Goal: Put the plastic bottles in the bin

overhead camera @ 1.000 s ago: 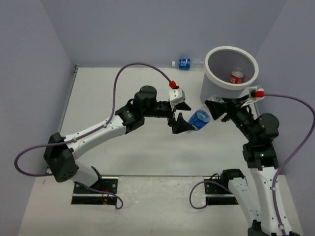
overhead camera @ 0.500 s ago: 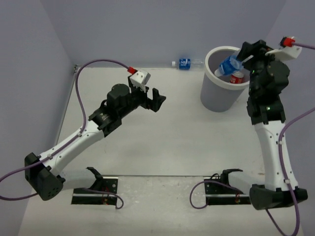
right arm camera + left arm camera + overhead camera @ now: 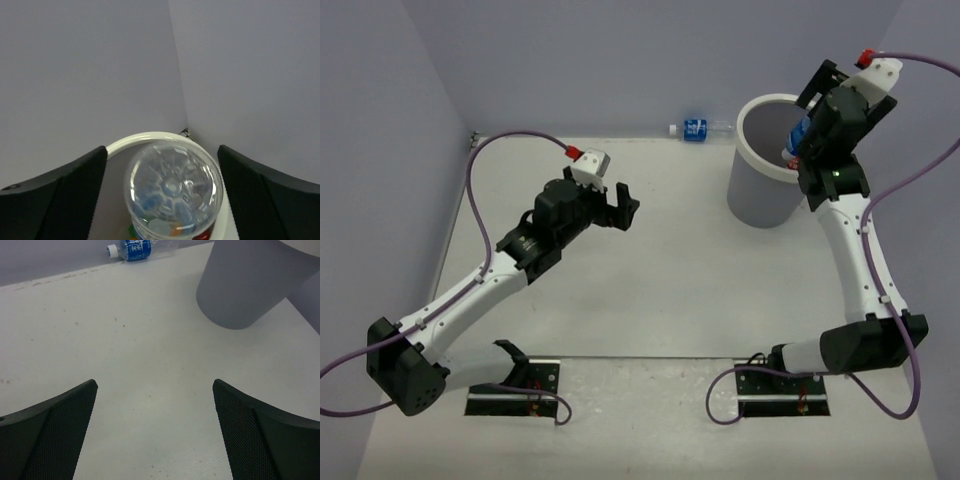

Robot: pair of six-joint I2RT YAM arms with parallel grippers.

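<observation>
Drop in progress! The right gripper hangs over the bin at the table's far right corner. Its fingers are spread and clear of the bottle on both sides. The bottle sits base-up in the bin's mouth, apparently let go, with bits of red and orange showing under it.

One bottle is left: the last bottle lies on its side at the far edge, just left of the bin. The left gripper is wide open and empty, facing that way from mid-table. Next up, it looks like a reach to the far edge and a grasp across that lying body.

A second ago the right gripper held the bottle high above mid-table, close beside the left. Since then it has swung up over the bin and opened, and the left arm has pulled back to the left.
</observation>
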